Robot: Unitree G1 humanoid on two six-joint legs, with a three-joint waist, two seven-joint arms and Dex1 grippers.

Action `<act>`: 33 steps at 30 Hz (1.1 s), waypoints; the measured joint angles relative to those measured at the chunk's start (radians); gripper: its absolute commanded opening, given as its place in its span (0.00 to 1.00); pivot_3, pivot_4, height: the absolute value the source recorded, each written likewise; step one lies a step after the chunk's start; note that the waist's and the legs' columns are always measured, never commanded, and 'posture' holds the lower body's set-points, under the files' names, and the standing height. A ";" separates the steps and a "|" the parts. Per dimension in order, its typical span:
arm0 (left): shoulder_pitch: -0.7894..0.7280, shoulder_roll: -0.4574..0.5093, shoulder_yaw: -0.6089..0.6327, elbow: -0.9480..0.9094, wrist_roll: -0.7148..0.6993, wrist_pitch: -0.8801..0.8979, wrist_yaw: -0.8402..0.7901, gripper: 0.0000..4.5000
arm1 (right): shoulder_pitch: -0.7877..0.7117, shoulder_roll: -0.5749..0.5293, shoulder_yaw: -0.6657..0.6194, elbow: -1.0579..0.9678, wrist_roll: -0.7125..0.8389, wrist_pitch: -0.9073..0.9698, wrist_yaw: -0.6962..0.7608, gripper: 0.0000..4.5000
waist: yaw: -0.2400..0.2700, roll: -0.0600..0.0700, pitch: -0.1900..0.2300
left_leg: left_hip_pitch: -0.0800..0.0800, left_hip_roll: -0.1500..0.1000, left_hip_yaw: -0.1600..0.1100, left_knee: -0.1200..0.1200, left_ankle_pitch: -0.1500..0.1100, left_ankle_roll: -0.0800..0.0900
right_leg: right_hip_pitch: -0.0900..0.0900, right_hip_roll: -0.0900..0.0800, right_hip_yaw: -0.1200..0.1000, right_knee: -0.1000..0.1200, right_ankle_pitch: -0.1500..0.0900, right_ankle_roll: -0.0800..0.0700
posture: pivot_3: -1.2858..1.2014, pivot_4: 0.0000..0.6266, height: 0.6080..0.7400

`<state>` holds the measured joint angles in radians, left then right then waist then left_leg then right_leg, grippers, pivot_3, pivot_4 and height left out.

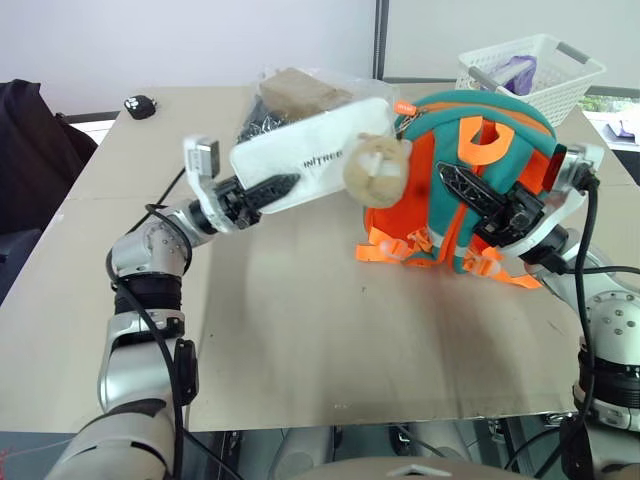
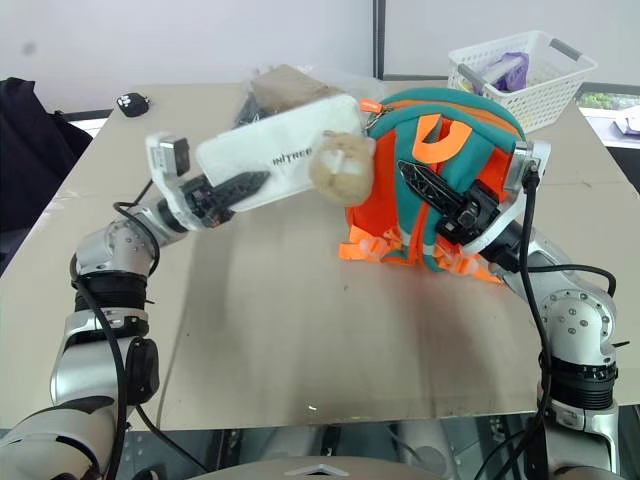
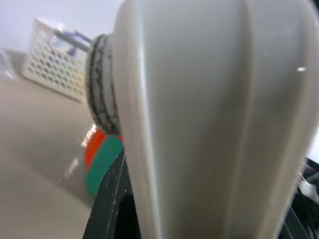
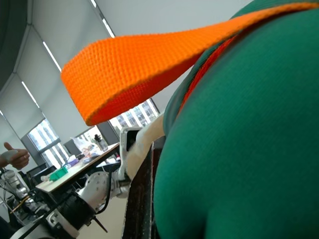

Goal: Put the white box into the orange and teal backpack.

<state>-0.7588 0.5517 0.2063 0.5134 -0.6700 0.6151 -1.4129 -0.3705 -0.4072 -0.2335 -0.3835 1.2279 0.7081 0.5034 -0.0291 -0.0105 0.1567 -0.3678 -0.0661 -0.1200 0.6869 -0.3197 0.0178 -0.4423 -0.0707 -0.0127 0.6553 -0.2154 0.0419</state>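
The white box (image 1: 310, 158), a flat smooth-shelled case with rounded corners and small dark lettering, is held off the table (image 1: 300, 330), tilted, its right end reaching the top of the orange and teal backpack (image 1: 450, 190). Part of the lettering is covered, so the print cannot be read whole. The left pincer (image 1: 270, 188) pinches the box at its lower left end, one black ribbed finger lying across the white face. In the left wrist view the box (image 3: 209, 119) is a broad pale curved surface up close, and past its edge appear a slice of orange and teal fabric and the perforated side of the white basket (image 3: 52, 64).

A round tan fuzzy charm (image 1: 377, 163) hangs at the box's right end, in front of the backpack's opening; what it is fastened to is hard to make out. Behind the box lies a crinkled clear plastic bag (image 1: 290, 95) with a brown block inside.

The backpack stands on the table, dome-topped, woven teal cloth over orange panels, with orange webbing loops. The right pincer (image 1: 480, 200) has its fingers pressed together at the backpack's front face; whether they clamp fabric I cannot tell. The right wrist view shows taut teal cloth and a coarse-woven orange strap (image 4: 164, 59) overhead, with the left arm beyond.

The basket (image 1: 530, 75) at the table's far right corner holds something purple.
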 measured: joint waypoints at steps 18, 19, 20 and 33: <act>-0.389 -0.161 -0.294 0.328 0.417 -0.492 0.013 0.23 | -0.024 0.034 0.015 0.008 -0.015 -0.012 -0.007 0.01 | 0.018 -0.001 0.000 | 0.000 -0.002 0.005 0.001 0.000 0.001 | 0.000 0.001 0.000 0.001 0.000 0.000 | 0.52 0.24 1.00; -0.411 -0.186 -0.303 0.355 0.439 -0.518 0.022 0.23 | -0.023 0.038 0.021 0.008 -0.015 -0.013 -0.008 0.01 | 0.017 -0.001 0.000 | 0.000 -0.002 0.006 0.001 0.000 0.001 | 0.000 0.001 0.000 0.001 0.000 0.000 | 0.52 0.24 1.00; -0.446 -0.224 -0.311 0.404 0.460 -0.539 0.037 0.23 | -0.023 0.046 0.025 0.007 -0.017 -0.014 -0.010 0.01 | 0.016 -0.001 0.000 | 0.000 -0.001 0.006 0.001 0.000 0.001 | -0.001 0.001 0.000 0.002 0.000 0.000 | 0.52 0.24 1.00; -0.520 -0.361 -0.211 0.552 0.465 -0.652 0.137 0.99 | -0.018 0.082 0.044 -0.014 -0.046 -0.038 -0.034 0.00 | -0.010 -0.001 0.000 | 0.002 0.000 0.012 0.000 0.000 0.002 | -0.004 0.002 0.005 0.006 0.000 0.001 | 0.52 0.24 1.00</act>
<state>-1.2783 0.1902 -0.0051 1.0655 -0.2052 -0.0371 -1.2764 -0.3889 -0.3255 -0.1895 -0.3973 1.1818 0.6698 0.4697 -0.0390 -0.0120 0.1570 -0.3661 -0.0661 -0.1081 0.6868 -0.3202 0.0195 -0.4464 -0.0686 -0.0075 0.6612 -0.2153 0.0424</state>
